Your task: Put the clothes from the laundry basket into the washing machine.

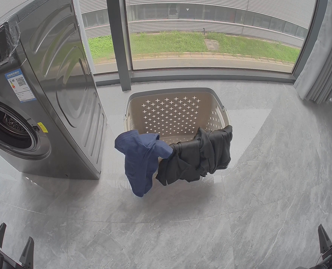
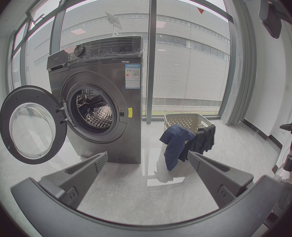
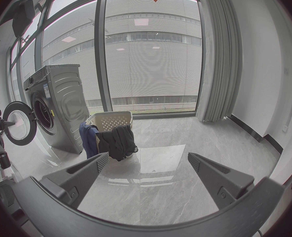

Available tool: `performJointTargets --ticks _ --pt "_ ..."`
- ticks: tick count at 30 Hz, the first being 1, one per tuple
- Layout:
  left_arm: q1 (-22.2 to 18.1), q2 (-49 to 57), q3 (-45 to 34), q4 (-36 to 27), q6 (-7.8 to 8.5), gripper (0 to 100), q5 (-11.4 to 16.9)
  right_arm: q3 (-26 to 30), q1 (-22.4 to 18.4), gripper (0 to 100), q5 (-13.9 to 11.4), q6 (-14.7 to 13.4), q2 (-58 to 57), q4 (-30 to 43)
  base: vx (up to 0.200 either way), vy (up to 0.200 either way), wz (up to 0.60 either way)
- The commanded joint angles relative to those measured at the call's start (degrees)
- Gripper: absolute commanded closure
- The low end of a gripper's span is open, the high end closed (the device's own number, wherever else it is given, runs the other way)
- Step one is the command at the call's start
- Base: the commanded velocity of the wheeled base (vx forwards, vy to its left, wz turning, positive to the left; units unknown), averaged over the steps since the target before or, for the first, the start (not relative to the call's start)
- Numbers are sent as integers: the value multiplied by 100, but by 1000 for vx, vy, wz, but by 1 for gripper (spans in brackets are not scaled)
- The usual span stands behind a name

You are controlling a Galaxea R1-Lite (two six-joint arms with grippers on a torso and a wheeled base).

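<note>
Laundry basket (image 1: 173, 111) on floor, frame centre. Blue garment (image 1: 139, 161) & black garment (image 1: 199, 154) draped over its near rim, side by side. Washing machine (image 1: 61, 75) at left, door (image 2: 32, 125) swung open. L gripper (image 1: 16, 233) lower-left corner, R gripper (image 1: 330, 221) lower-right: fingers spread on both, well apart from basket.

The left gripper (image 2: 147, 158) is dark grey plastic. Its two wedge-shaped fingers (image 2: 83, 173) taper to blunt tips. Each has a finely textured patch on the inner face near the tip and a round recessed screw hole low on its side. A broad curved band of the same grey runs across below them. The right gripper (image 3: 146, 158) has the same build and colour. Farther off, the right arm (image 2: 289, 163) shows black joints, a pale grey link and thin black cables.
</note>
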State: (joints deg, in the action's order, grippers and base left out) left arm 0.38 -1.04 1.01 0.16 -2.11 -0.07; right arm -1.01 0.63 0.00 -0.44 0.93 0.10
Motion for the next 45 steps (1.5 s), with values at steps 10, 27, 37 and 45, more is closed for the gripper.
performJointTargets --ticks 10,27,37,45 --pt "-3 104 -101 2 -9 0 -1 92 -2 0 0 0 -93 -1 100 0 0" --pt "-3 104 -101 2 -9 0 -1 92 -2 0 0 9 -93 8 12 -71 0" --pt "-3 104 -101 2 0 0 -1 92 -2 0 0 9 -93 -1 0 0 0" --pt "-3 104 -101 2 -9 0 -1 92 -2 0 -9 -9 -93 8 100 0 0"
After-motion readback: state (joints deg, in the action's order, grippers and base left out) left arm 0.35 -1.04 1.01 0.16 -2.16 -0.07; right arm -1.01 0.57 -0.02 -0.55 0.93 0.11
